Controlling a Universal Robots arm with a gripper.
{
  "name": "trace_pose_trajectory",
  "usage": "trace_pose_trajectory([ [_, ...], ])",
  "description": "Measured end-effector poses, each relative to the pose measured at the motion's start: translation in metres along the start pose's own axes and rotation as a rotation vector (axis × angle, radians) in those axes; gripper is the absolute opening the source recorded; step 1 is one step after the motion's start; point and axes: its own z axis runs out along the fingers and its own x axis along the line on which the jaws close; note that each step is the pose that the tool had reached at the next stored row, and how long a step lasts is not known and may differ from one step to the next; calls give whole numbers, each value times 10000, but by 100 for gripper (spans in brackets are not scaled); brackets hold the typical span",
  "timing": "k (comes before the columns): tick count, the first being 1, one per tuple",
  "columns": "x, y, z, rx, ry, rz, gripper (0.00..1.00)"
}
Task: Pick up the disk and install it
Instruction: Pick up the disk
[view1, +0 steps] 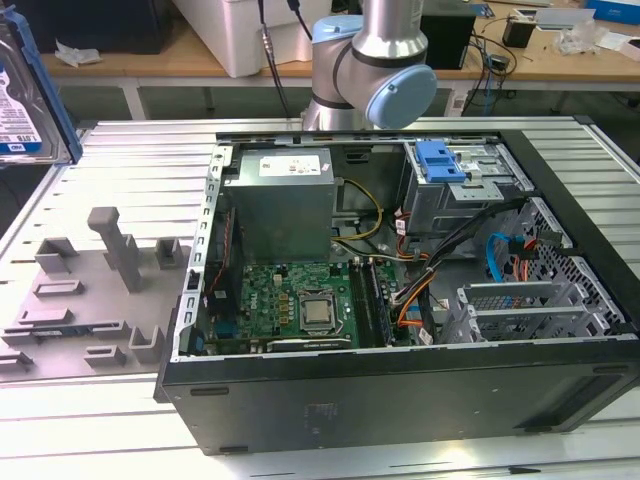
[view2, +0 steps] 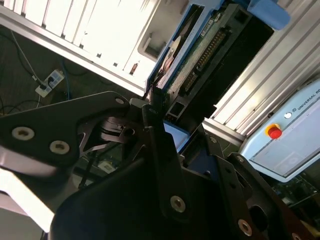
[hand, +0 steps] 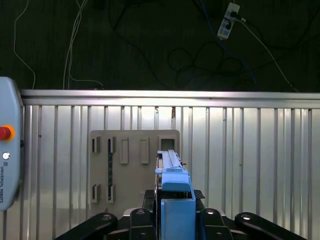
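Disk (view1: 30, 92) was in the gripper (hand: 175, 214), clamped narrow on the blue carrier frame. The drive stood on edge and stuck out past the fingertips. It looked lifted clear of the bench (hand: 250, 165). The grey fixture plate (hand: 132, 150) lay below the gripper, and nothing there touched the drive.

The open PC case (view1: 400, 400) sat well apart from the gripper. Its drive cage (view1: 470, 190) and blue latch (view1: 441, 160) were on the side of the case farther from the gripper.

My read: pick done, install not, so this was the carry leg.

Notes for doing it well:
- The hold was on the frame edges, not the label face or the board side. That's the right place, so I wouldn't regrip.
- The long overhang beyond the gripper acts as a lever. Slow travel and gentle wrist turns should stop the frame creeping in the grip.
- Keep a margin over the case wall nearest the gripper.
- Loose cables (view1: 420, 270) ran beside the cage and looked like the main snag risk.
- Square the frame to the cage opening before applying any force. A skewed carrier would likely jam.
- I couldn't tell which way round the cage wanted the connector end.
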Motion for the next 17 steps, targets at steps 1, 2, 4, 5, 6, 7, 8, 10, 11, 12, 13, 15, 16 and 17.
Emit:
trace_pose_trajectory([
  [1, 1, -35, -1, -2, -1, 0, 37],
  [2, 1, -56, -3, -5, 0, 0, 37],
  [4, 2, -104, -8, -13, -1, 0, 37],
  [5, 3, -141, -15, -21, -1, -1, 37],
  [6, 3, -171, -21, -24, -1, -1, 37],
  [7, 4, -190, -25, -27, -1, -1, 37],
  [8, 4, -207, -29, -30, -1, -1, 37],
  [10, 6, -286, -42, -44, -1, -1, 37],
  [11, 6, -308, -45, -48, -1, -1, 37],
  [12, 7, -330, -48, -51, -2, -1, 37],
  [13, 7, -360, -51, -56, -2, -2, 37],
  [15, 9, -409, -57, -69, -2, -3, 37],
  [16, 9, -434, -60, -76, -2, -3, 37],
  [17, 10, -464, -64, -86, -1, -3, 37],
])
